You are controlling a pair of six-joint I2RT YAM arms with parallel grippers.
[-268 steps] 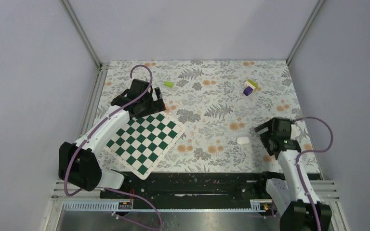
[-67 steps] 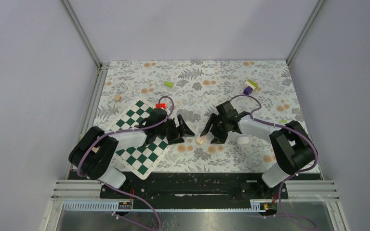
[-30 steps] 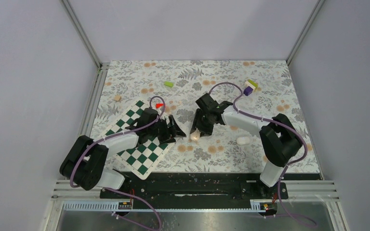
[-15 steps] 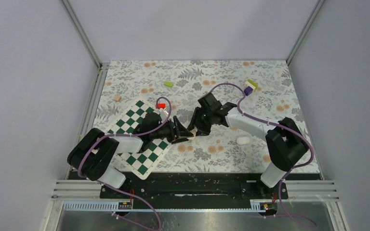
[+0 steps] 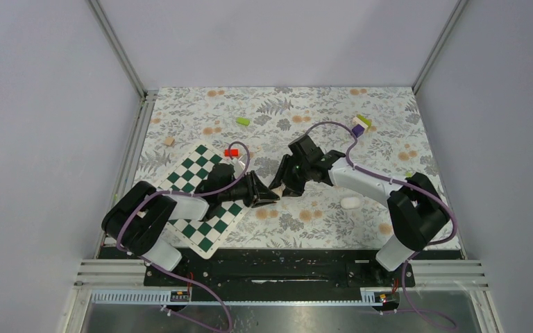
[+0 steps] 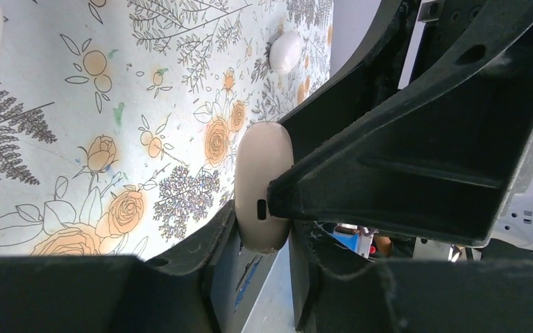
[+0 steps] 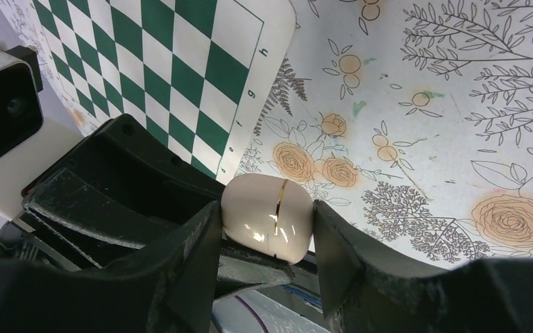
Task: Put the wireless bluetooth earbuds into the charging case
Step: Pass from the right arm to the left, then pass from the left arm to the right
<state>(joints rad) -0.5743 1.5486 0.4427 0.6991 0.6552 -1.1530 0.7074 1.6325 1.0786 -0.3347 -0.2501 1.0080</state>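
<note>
The case (image 7: pixel 267 215) is shut, a thin gold seam running across its pale shell, and in the left wrist view a small dark slot shows on its end (image 6: pixel 264 184). It sits at the centre of the workspace (image 5: pixel 277 187), over the floral mat (image 5: pixel 319 125) just beside the right corner of the chessboard (image 5: pixel 201 194); it is lifted clear of the mat. Both grippers meet on it from opposite sides. The right gripper (image 7: pixel 266 243) is clamped on the case, one finger (image 7: pixel 187 263) against each flank. The left gripper (image 6: pixel 253 208) is also closed on it – one tip presses beside the slot, the other bears on the opposite edge. A white oval object (image 5: pixel 350 202) lies on the mat near the right arm, well apart from the case. Farther back are a red block (image 5: pixel 231 152) at the chessboard's far corner, a green block (image 5: pixel 243 121), a tan cube (image 5: pixel 170 141) and a stack of purple, white and green pieces (image 5: pixel 359 126) – all apart from both grippers.
</note>
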